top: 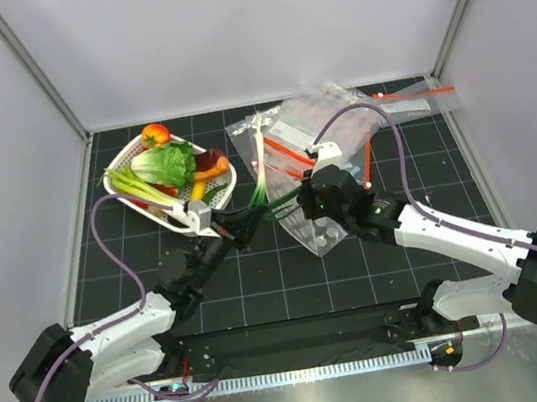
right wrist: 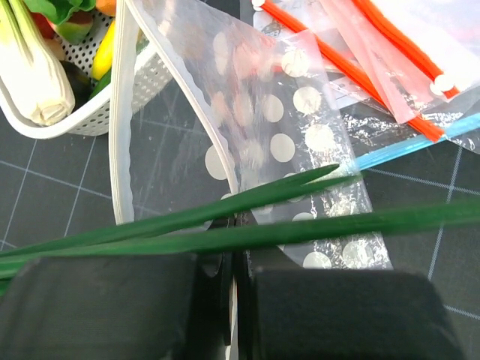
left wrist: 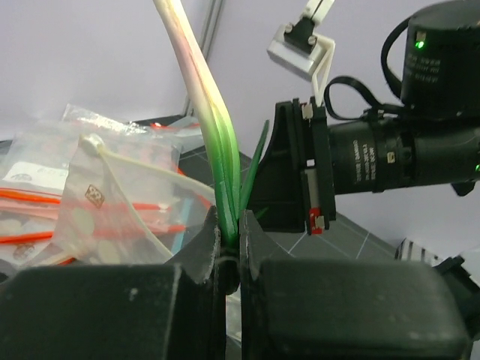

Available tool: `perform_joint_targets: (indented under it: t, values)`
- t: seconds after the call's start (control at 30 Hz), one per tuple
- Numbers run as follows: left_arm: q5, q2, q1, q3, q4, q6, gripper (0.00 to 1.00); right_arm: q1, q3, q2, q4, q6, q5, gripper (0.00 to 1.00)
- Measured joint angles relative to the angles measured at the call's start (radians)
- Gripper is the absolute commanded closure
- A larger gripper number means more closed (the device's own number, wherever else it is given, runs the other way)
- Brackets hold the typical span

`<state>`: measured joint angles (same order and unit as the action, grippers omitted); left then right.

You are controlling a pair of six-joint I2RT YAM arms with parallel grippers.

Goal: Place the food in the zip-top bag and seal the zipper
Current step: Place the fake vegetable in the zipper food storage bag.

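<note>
Currently the lettuce head [top: 168, 163] and the orange-red piece [top: 155, 134] lie in the white basket [top: 228, 183]. The polka-dot bag [right wrist: 289, 112] sits just right of the basket, with its zipper [right wrist: 120, 150] parted. The right gripper [right wrist: 232, 259] has its fingers together, pinching the bag's edge. The left gripper [left wrist: 229, 255] is clamped on a green onion [left wrist: 214, 112].

Table [top: 292, 288]: black mat with a pale grid, evenly lit. Enclosure walls [top: 252, 21] on three sides — plain, pale lavender-white. Aluminium posts [top: 31, 65] at the rear corners. White slotted cable duct [top: 304, 371] along the near edge.
</note>
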<state>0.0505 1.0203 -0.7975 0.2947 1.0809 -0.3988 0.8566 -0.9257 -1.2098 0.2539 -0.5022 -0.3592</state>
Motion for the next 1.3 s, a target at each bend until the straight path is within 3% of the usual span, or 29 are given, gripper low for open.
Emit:
perform_joint_targets:
  t: [0.67,1.3]
  values:
    - [-0.327,0.195,-0.095,0.000,0.004,0.073,1.00,-0.050,0.049,0.064,-0.018,-0.068,-0.047,0.99]
    - [-0.361,0.196,-0.107,0.037,-0.106,0.095,1.00,-0.132,0.049,0.064,-0.007,-0.109,-0.080,0.99]
